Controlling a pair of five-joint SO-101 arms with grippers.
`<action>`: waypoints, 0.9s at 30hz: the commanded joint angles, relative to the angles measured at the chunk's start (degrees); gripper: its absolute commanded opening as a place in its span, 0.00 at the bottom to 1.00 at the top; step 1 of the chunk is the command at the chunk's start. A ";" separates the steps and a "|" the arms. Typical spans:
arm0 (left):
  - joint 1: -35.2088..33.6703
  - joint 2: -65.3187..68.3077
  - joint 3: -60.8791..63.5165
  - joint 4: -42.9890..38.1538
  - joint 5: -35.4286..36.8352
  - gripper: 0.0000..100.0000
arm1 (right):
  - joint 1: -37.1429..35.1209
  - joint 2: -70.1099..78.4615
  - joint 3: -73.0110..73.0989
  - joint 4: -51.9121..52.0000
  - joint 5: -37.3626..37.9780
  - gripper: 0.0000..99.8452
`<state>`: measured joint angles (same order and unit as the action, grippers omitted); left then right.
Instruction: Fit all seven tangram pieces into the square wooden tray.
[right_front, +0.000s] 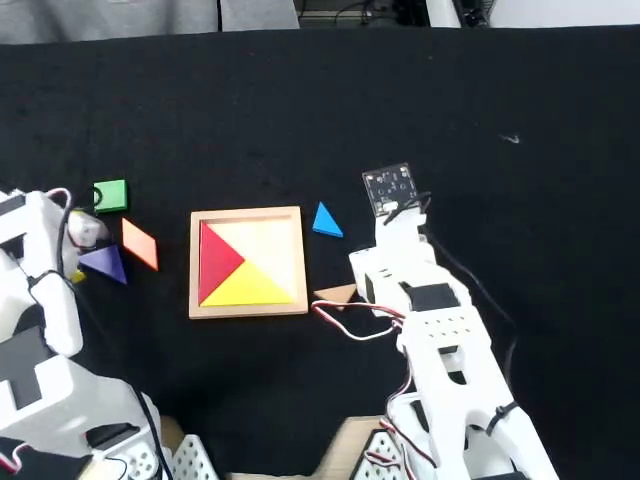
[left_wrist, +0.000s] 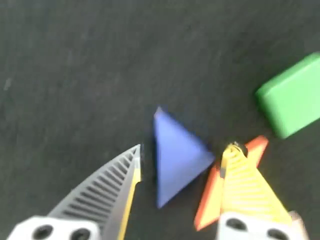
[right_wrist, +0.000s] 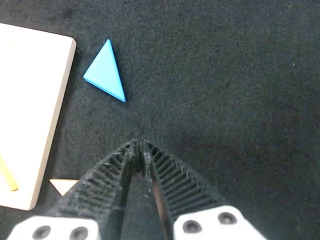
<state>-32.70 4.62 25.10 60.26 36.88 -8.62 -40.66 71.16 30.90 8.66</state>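
— White right arm stood over the black-cloth table, its tool clenched on nothing beside the square wooden tray. Any trouble there?
— Little, I judged. The tray held only the large red triangle and the large yellow triangle; five pieces lay outside on the table.
— And the left tool?
— Released, astride the dark blue triangle, well apart from the tray. One finger sat over the orange parallelogram, which lay just beside that triangle.
— So closing could pinch both?
— Likely. It could also shove the parallelogram askew and squeeze the flat triangle out. The green square block nearby looked safe.
— The rest?
— The small light blue triangle lay just beside the tray's far corner on the right arm's side. The small tan wooden triangle lay by the near corner, close enough that the arm might nudge it.
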 joint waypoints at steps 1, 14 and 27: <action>2.77 0.18 -0.40 -0.26 2.11 0.26 | -1.67 -1.71 -0.31 -0.79 -0.70 0.01; 2.86 4.40 1.63 -9.58 6.42 0.26 | -2.81 -1.71 -0.31 0.44 1.85 0.01; 6.11 4.40 1.80 -5.98 6.33 0.26 | -2.81 -1.71 -0.40 0.44 2.02 0.01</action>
<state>-28.04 9.27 28.18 53.41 42.68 -10.73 -40.66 71.52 30.99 10.07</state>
